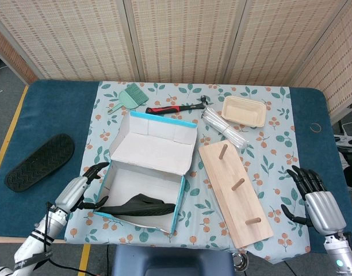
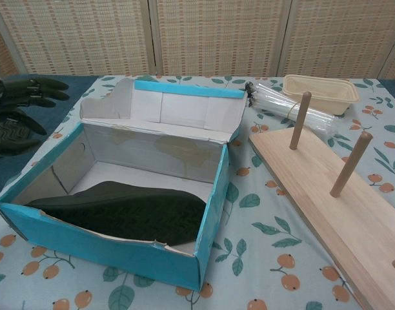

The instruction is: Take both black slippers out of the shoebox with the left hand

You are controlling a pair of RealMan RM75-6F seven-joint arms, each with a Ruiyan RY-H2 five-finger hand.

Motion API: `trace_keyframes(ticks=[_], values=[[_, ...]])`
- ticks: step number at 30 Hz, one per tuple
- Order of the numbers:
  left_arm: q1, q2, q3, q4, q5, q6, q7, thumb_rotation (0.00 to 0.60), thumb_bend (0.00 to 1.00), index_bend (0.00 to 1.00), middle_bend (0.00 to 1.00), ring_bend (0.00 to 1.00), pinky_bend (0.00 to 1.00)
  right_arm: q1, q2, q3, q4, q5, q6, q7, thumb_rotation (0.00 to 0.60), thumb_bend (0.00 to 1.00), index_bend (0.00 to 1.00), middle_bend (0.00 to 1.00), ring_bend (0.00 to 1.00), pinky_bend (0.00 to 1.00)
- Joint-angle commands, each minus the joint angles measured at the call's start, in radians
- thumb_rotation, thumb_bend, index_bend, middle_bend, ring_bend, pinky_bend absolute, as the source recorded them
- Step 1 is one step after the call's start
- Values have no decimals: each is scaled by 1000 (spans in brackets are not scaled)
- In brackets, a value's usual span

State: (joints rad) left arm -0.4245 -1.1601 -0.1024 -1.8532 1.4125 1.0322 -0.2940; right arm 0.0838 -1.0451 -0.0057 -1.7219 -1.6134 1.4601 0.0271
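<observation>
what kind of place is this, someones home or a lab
Probably a lab or test room, not a home: folding woven screens wall off one table, and unrelated props lie on its cloth, among them a shoebox, a hammer and a pegged wooden board.

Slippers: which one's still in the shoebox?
The slipper at the shoebox's front end; the other slipper lies sole-up on the blue cloth, far left.
</observation>
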Motion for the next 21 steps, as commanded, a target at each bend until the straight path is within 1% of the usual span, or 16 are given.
trace_keyframes(ticks=[1, 6, 8, 12, 15, 21], values=[[-70, -59, 3, 0, -107, -78, 226, 600, 361, 0, 1, 0, 214, -3, 13, -3, 0, -10, 10, 27, 433, 269, 0, 0, 0, 0], [-98, -144, 19, -40, -179, -53, 458, 600, 357, 0, 0, 0, 192, -11, 39, -11, 5, -35, 34, 92, 433, 269, 0, 0, 0, 0], [-110, -179, 19, -52, -213, -40, 534, 600, 356, 0, 0, 0, 192, -13, 48, -15, 8, -45, 41, 118, 434, 269, 0, 0, 0, 0], [-135, -212, 27, -66, -277, -36, 653, 600, 357, 0, 0, 0, 190, -16, 61, -22, 14, -66, 55, 155, 434, 269, 0, 0, 0, 0], [-140, -222, 33, -85, -306, -24, 688, 600, 356, 0, 0, 0, 189, -17, 66, -27, 18, -80, 62, 171, 433, 269, 0, 0, 0, 0], [-145, -218, 21, -125, -320, 7, 695, 600, 358, 0, 0, 0, 190, -17, 70, -34, 19, -96, 64, 179, 433, 269, 0, 0, 0, 0]])
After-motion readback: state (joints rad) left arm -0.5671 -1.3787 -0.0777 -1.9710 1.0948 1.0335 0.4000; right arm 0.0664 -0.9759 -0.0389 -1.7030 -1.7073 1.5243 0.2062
